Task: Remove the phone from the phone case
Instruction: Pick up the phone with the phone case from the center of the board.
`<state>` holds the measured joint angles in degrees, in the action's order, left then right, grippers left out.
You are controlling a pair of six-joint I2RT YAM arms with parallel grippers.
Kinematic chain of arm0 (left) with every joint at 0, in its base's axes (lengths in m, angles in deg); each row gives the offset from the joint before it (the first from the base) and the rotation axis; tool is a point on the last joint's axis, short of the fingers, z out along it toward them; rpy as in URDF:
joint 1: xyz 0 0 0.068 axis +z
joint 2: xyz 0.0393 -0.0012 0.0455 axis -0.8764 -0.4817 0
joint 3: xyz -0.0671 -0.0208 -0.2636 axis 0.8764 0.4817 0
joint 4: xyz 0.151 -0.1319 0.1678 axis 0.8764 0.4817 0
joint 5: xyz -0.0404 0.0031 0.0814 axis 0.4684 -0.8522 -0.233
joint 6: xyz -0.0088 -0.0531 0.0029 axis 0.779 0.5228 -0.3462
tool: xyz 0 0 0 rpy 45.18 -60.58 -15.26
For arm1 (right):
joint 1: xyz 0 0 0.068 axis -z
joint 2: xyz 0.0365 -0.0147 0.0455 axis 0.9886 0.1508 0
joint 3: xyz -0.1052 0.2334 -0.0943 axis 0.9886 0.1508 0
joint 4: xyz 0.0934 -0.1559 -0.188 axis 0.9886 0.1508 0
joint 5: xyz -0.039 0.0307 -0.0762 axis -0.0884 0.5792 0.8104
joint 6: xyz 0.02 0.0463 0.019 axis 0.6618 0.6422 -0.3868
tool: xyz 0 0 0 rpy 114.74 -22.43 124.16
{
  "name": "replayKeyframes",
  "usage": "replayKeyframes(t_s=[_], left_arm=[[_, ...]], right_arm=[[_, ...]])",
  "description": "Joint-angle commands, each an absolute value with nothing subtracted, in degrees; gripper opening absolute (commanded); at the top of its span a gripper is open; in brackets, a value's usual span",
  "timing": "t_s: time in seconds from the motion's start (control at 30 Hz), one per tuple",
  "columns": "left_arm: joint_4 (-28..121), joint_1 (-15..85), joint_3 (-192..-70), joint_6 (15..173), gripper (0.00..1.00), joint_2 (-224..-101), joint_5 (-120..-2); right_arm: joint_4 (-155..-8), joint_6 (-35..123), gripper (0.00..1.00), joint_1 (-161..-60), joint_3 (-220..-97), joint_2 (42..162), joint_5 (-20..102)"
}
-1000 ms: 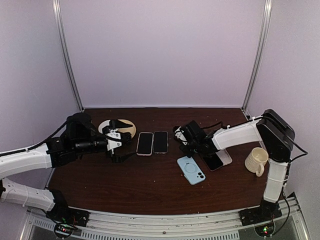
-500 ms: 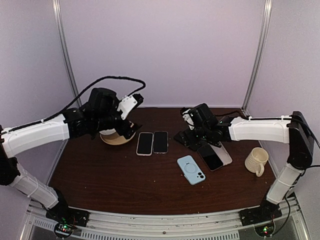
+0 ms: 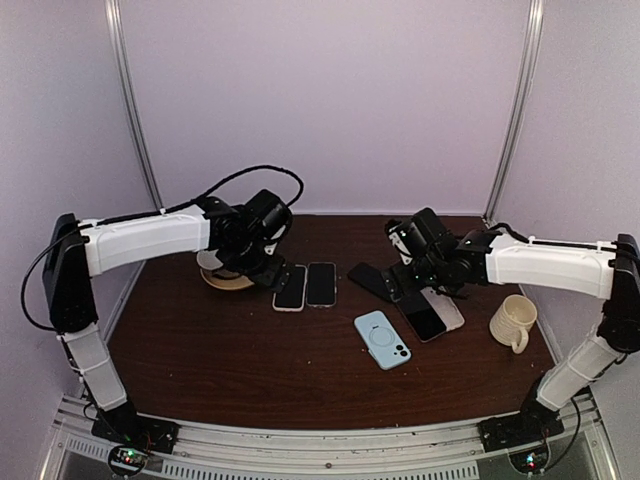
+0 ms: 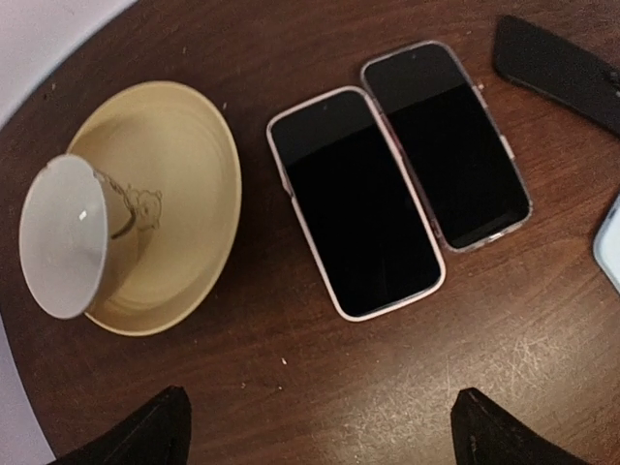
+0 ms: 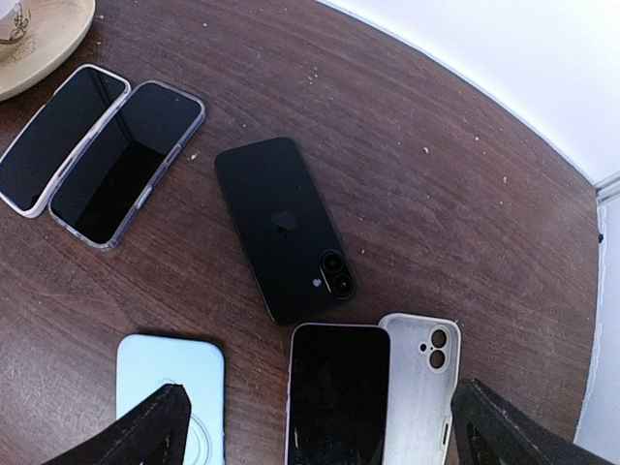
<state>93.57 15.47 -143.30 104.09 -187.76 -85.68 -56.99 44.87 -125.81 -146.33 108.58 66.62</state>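
Two cased phones lie screen up side by side: a pink-cased phone point(image 3: 289, 287) point(image 4: 356, 201) point(image 5: 60, 136) and a clear-cased phone point(image 3: 321, 284) point(image 4: 446, 143) point(image 5: 126, 163). My left gripper point(image 3: 268, 268) point(image 4: 320, 436) is open and empty, hovering just near of them. My right gripper point(image 3: 425, 282) point(image 5: 325, 426) is open and empty above a bare phone point(image 3: 424, 318) point(image 5: 339, 397) lying screen up beside an empty white case point(image 3: 447, 308) point(image 5: 418, 387). A black phone point(image 3: 372, 281) point(image 5: 283, 225) lies face down. A light blue cased phone point(image 3: 382, 339) point(image 5: 170, 397) lies face down.
A yellow plate point(image 3: 225, 278) point(image 4: 184, 194) with a cup point(image 4: 73, 237) on it sits left of the cased phones, under my left arm. A cream mug point(image 3: 513, 322) stands at the right. Pale lavender walls close in the table on three sides.
The right arm rose, the left came down, and both reached out over the table. The left gripper turned downward beside the two cased phones. The right gripper moved right and back over the bare phone.
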Motion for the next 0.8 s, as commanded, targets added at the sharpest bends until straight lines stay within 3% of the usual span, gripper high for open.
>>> replayKeyframes(t_s=[0.0,0.3,0.77], left_arm=[[101.68,15.77,-149.52,120.15,0.98,-193.81,-87.66],[103.51,15.68,-154.6,127.72,0.97,-203.82,-84.8],[98.2,13.75,-153.3,125.75,0.98,-207.9,-80.07]], right_arm=[[-51.83,49.49,1.0,-125.04,-145.16,105.54,66.86],[-50.0,52.38,0.99,-124.59,-141.95,100.41,64.34],[-49.76,52.31,0.99,-124.22,-141.05,99.69,63.39]])
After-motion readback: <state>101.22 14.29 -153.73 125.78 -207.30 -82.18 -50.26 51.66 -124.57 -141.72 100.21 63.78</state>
